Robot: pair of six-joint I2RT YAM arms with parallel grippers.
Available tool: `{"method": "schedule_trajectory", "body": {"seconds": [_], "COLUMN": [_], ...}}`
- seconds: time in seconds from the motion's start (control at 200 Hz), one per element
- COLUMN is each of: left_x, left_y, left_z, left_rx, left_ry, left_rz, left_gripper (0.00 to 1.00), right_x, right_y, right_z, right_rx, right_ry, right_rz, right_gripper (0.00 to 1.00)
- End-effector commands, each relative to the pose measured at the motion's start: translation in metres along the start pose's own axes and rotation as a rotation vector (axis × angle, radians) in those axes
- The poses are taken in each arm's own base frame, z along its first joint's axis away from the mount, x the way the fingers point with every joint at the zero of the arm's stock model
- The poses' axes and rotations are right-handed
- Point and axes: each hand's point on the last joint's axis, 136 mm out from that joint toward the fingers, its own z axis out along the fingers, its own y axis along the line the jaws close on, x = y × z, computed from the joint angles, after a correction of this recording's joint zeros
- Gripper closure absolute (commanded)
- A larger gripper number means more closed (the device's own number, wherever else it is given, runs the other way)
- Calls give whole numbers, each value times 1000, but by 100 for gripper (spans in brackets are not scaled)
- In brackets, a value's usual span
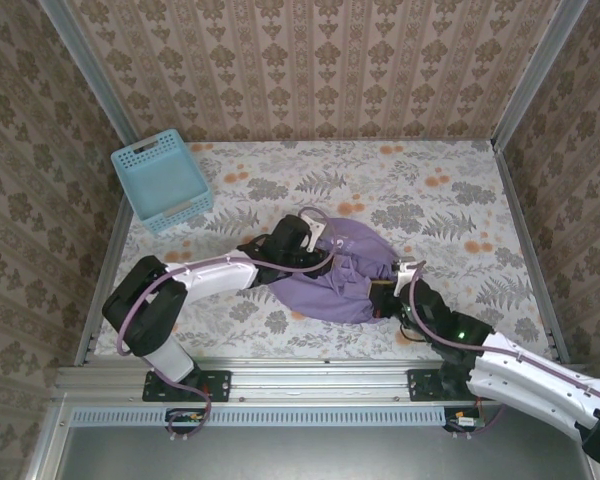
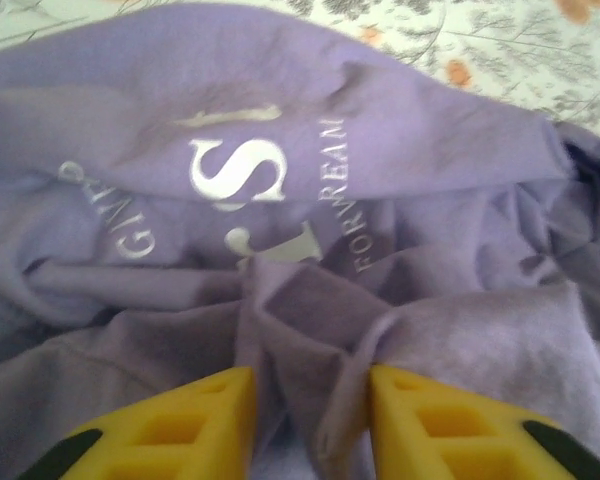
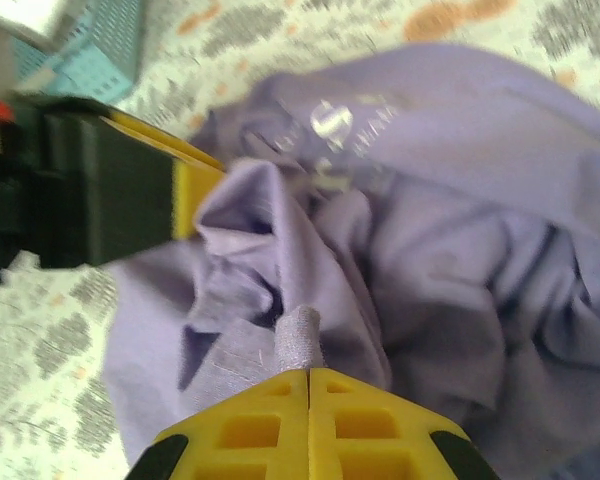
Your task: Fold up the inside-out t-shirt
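Observation:
The inside-out t-shirt lies crumpled in a lavender heap at the middle of the table. Its white lettering faces up in the left wrist view. My left gripper sits low on the heap, its yellow fingers apart, with a loose ridge of cloth standing between them. From above, the left gripper is at the heap's left side and the right gripper at its right edge. My right gripper is shut on a pinched fold of the shirt, a small nub of cloth poking out past the tips.
A light-blue lattice basket stands at the back left corner of the flowered table. Patterned walls close in the back and both sides. The left gripper's black body and yellow finger show close beside the right gripper's fold.

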Motion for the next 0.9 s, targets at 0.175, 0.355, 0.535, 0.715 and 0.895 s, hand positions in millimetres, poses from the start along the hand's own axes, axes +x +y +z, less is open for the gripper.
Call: {"method": "schedule_trajectory", "body": {"seconds": [0.175,0.355,0.535,0.715,0.895], "left_x": [-6,-3,2,6,11], "left_y": [-35,-64,-63,-73,-64], "left_z": [-46,-48,-30,-12,2], "left_rx": [-77,-42,-60,-46,-110], "left_ry": [-13,-11,20,45,86], "left_rz": [244,265,220,179,163], "left_gripper": [40,37,39,44,52], "right_x": [0,-2,-3,-2,0], "right_y": [-4,0,1,1,-1], "right_z": [0,1,0,1,1], "right_rx": [0,-7,-12,-14,-7], "right_ry": [-21,-20,-23,-16,-15], "right_rz": [32,29,30,35,37], "right_gripper": [100,100,100,100,100]}}
